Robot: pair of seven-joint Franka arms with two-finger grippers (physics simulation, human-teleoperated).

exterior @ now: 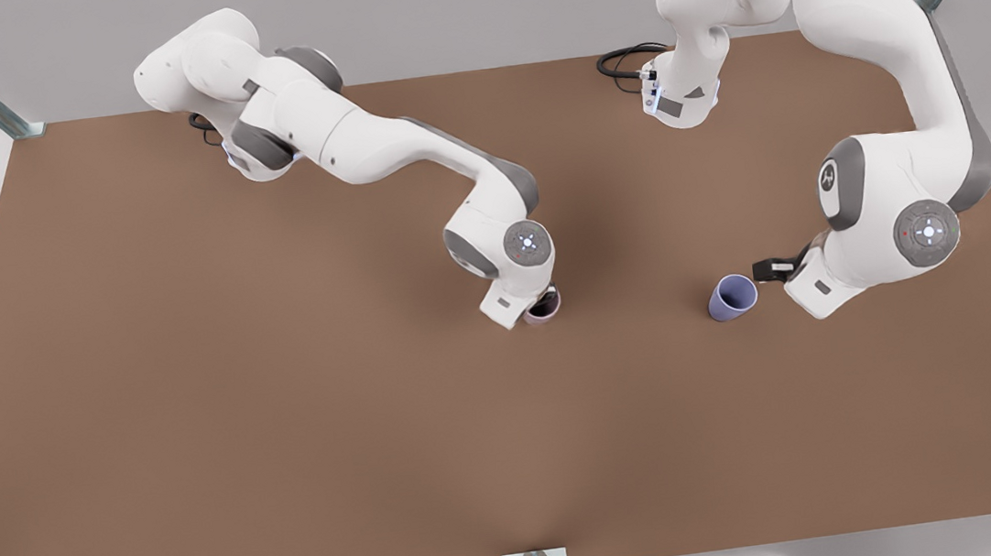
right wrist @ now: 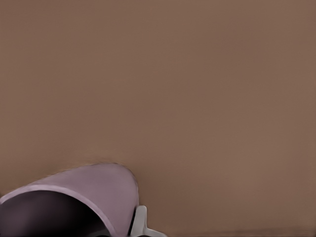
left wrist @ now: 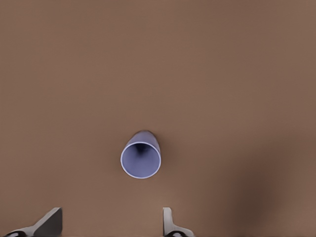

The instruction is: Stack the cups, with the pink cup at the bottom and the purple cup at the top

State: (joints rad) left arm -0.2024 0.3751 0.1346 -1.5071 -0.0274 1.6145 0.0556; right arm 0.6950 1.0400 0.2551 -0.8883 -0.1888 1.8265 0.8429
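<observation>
The purple cup [exterior: 731, 296] stands upright on the brown worktop [exterior: 292, 447], toward the front view's right, mouth open upward. Just beside it, on its right in the front view, the left gripper [exterior: 763, 269] hangs with its dark fingertip close to the cup's rim but not touching it. From the left wrist view the purple cup [left wrist: 140, 159] sits apart from the left gripper [left wrist: 111, 222], out ahead of it, and the two fingers [left wrist: 49, 222] stand spread wide with bare worktop [left wrist: 222, 74] between them, holding nothing.

The pink cup [exterior: 544, 306] is near the middle of the worktop, well apart from the purple cup and on the front view's left of it. The right gripper [exterior: 535, 300] is down over it, and the white hand of that arm covers much of the cup, so that a piece of the rim and its dark inside are what can be seen. In the right wrist view the pink cup [right wrist: 84, 197] lies close under the camera, its mouth turned toward it, with one pale finger [right wrist: 139, 222] of the right gripper against its outer wall. The other finger is hidden, so I cannot tell whether the cup is actually clamped or whether it rests on the worktop.
</observation>
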